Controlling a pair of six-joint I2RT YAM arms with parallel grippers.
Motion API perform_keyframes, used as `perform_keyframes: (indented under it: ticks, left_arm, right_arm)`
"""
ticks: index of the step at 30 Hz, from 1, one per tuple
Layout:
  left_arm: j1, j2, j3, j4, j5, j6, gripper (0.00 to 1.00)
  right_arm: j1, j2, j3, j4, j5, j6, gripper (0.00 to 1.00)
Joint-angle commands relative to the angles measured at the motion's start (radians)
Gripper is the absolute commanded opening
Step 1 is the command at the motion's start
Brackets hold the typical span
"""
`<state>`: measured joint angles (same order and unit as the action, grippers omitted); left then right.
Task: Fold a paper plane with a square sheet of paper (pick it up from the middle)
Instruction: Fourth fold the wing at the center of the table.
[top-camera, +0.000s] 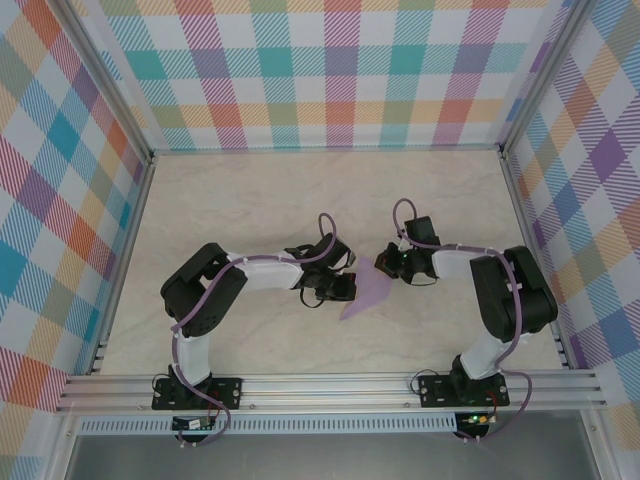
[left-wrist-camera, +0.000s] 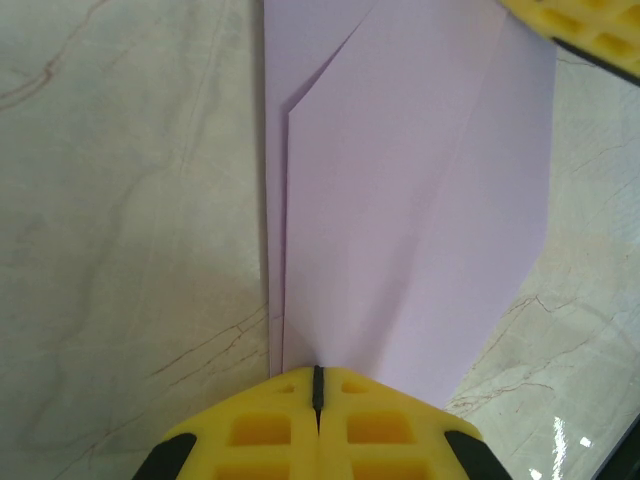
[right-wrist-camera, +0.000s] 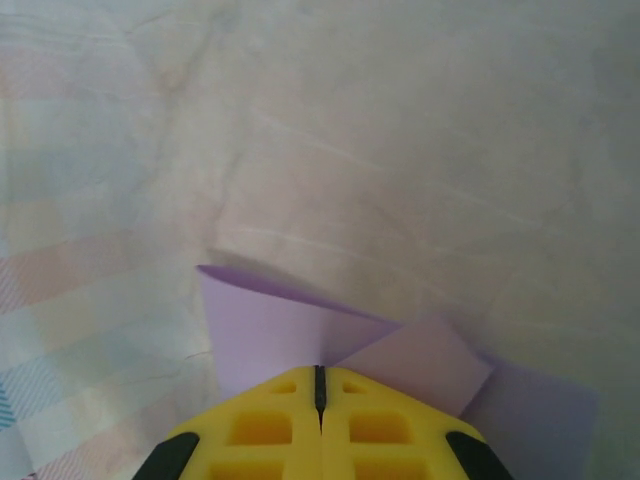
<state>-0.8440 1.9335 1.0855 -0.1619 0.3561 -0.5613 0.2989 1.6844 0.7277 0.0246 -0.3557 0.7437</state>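
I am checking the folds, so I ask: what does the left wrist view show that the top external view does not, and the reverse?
Left wrist view: creases and a folded flap on the purple paper, whose near end sits in the shut left gripper. Top external view: the whole left arm and right arm, and the plaid walls. Both: the paper over the marble table, held by the left gripper.
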Motion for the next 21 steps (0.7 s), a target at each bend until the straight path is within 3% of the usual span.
perform_keyframes:
  ticks: [1, 8, 11, 17, 21]
  left_arm:
    - [-0.036, 0.119, -0.078, -0.224, -0.102, -0.005, 0.0]
    - [-0.036, 0.111, -0.081, -0.223, -0.1, -0.002, 0.0]
    - [-0.036, 0.107, -0.075, -0.224, -0.1, -0.001, 0.0]
    - [-0.036, 0.094, -0.087, -0.183, -0.094, -0.005, 0.0]
    - [-0.035, 0.081, -0.1, -0.158, -0.091, -0.009, 0.0]
  right_arm:
    - [-0.028, 0.022, 0.021, -0.024, 0.053, -0.025, 0.0]
    - [-0.122, -0.052, 0.002, -0.034, 0.143, -0.02, 0.0]
    - [-0.115, -0.119, 0.003, -0.034, 0.102, -0.032, 0.0]
    - [0.015, -0.108, -0.054, 0.092, -0.129, -0.028, 0.0]
    - [0.115, -0.055, -0.083, 0.136, -0.152, 0.016, 0.0]
